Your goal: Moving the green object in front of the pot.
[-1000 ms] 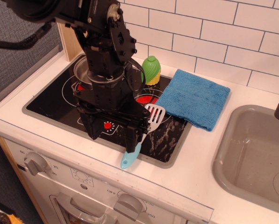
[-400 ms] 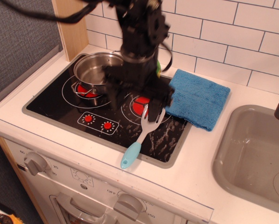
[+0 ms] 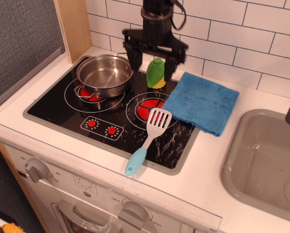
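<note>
The green object (image 3: 155, 73), a small toy corn cob with a yellow base, stands upright at the back edge of the black stovetop (image 3: 53, 107), just right of the pot. The pot (image 3: 104, 74) is a shiny steel pot on the back left burner, and it looks empty. My gripper (image 3: 151, 62) hangs down from the top of the view at the back wall. It is open, with one dark finger (image 3: 131, 54) left of the cob and one to its right. The cob stands between the fingers, and they do not close on it.
A slotted spatula (image 3: 148, 138) with a light-blue handle lies on the front right of the stovetop, its handle over the edge. A folded blue cloth (image 3: 202, 102) lies right of the cob. A grey sink (image 3: 261, 160) is at the far right. A wooden panel (image 3: 73, 26) stands at the back left.
The arm has swung from over the front of the stovetop to the back wall, uncovering the pot and spatula. The open gripper now straddles the cob. The cob has not moved.
</note>
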You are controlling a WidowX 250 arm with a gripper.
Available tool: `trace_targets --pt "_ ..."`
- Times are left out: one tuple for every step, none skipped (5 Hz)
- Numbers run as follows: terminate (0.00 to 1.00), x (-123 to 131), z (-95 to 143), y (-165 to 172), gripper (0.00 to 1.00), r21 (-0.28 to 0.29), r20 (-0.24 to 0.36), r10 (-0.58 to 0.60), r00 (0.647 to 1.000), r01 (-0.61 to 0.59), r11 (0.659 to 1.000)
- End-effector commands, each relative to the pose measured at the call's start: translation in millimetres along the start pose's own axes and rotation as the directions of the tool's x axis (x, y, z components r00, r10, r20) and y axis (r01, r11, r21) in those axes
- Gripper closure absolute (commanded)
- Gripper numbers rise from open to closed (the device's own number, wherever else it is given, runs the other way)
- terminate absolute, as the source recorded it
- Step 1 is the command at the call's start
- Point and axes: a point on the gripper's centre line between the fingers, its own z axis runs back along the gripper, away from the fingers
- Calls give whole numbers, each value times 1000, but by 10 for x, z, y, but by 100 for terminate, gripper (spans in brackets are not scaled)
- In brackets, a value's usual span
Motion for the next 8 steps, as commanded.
trace_targets --pt "0 464 5 204 0 -19 53 38 998 -37 999" --pt "0 440 -163 101 0 -64 18 31 999 -30 997" --pt "0 389 -215 -68 0 -98 10 3 1000 -2 995" --pt "0 373 -227 -129 100 -98 12 -16 1000 17 995" --pt "0 395 -157 -39 100 -86 28 -10 1000 12 996" --pt "0 383 97 150 100 -78 78 -2 997 8 997" --pt "0 147 404 465 100 -80 130 16 991 -6 997" --pt "0 -190 532 734 100 -131 187 30 982 -5 991"
